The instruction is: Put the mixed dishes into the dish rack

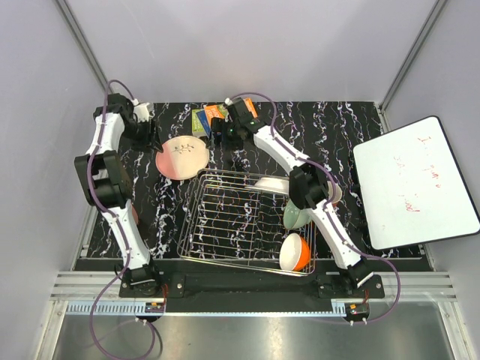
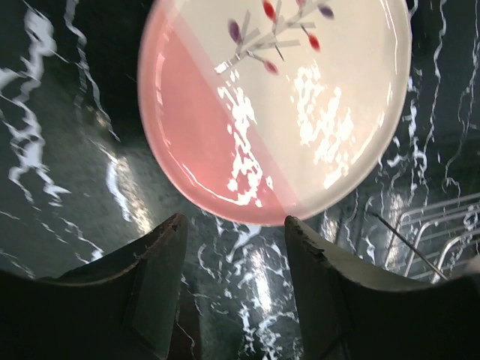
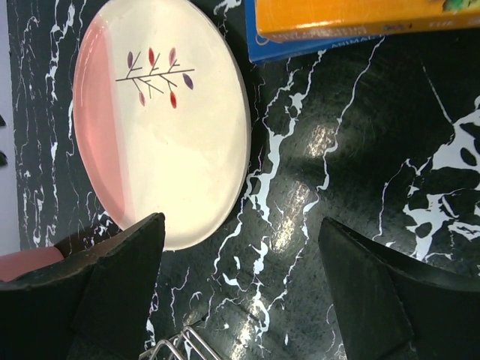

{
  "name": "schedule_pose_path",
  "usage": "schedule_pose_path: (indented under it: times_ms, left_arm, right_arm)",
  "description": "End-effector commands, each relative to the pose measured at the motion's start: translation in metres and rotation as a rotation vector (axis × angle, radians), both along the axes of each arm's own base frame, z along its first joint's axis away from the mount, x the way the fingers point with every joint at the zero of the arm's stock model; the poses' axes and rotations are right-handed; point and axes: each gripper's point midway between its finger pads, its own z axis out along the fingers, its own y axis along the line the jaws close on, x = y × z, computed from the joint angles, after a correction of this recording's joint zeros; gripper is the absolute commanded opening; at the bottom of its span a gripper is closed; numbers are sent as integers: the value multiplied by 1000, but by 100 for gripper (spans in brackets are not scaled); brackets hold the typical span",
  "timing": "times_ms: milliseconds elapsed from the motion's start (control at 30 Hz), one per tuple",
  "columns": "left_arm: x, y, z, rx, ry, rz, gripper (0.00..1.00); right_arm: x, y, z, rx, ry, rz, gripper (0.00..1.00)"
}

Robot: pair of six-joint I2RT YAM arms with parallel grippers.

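We see the pink-and-cream plate (image 2: 277, 105) lying flat on the black marbled table (image 1: 345, 124). It is just beyond the tips of our left gripper (image 2: 234, 223), its near rim facing the gap between the moderately spread, empty jaws. Our right gripper (image 3: 241, 221) hovers nearby with its jaws wide and the plate off its left finger. The dish rack (image 1: 225, 225) sits just beside the plate.

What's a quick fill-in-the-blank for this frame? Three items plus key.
1. The pink-and-cream plate lies on the black marbled ___.
2. The orange bowl and pale green bowl sit inside the wire dish ___.
3. The left gripper and right gripper are both ___ and empty.
Missing words: table; rack; open.
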Motion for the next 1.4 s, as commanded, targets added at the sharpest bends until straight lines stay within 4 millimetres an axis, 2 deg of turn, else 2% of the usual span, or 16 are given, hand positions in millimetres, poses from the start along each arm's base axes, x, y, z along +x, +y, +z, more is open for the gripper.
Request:
schedule_pose_path:
  times_ms: [0,33,167,267,533,800,933,1067,1100,1200,1367]
  left_arm:
    - [34,19,4,46,-87,47,57]
    - [36,20,-5,46,-73,48,58]
    - [41,31,-24,88,-47,80,57]
    - [41,32,-35,82,-37,81,56]
    - [43,25,-62,35,9,66,55]
    - [40,12,-82,0,54,57,54]
    - [40,5,-81,-21,51,48,54]
    - [36,-12,-78,-69,50,6,45]
    - [35,-16,-75,-71,41,-13,38]
    - [34,-28,-70,-82,30,-45,26]
    - [35,-42,-63,-111,22,-61,25]
  right_arm:
    - [2,9,4,83,32,-1,88]
    - [1,10,-2,82,45,-3,87]
    - [0,9,-11,76,61,1,86]
    - [-1,10,-14,81,68,6,86]
    - [-5,13,-29,101,110,11,85]
    - [-7,15,-32,124,126,19,84]
    - [-6,19,-31,152,133,26,84]
    - [-6,24,-30,188,149,34,84]
    - [-7,24,-34,188,158,35,84]
    - [-9,24,-38,200,181,40,83]
    - [-10,23,-45,223,217,33,77]
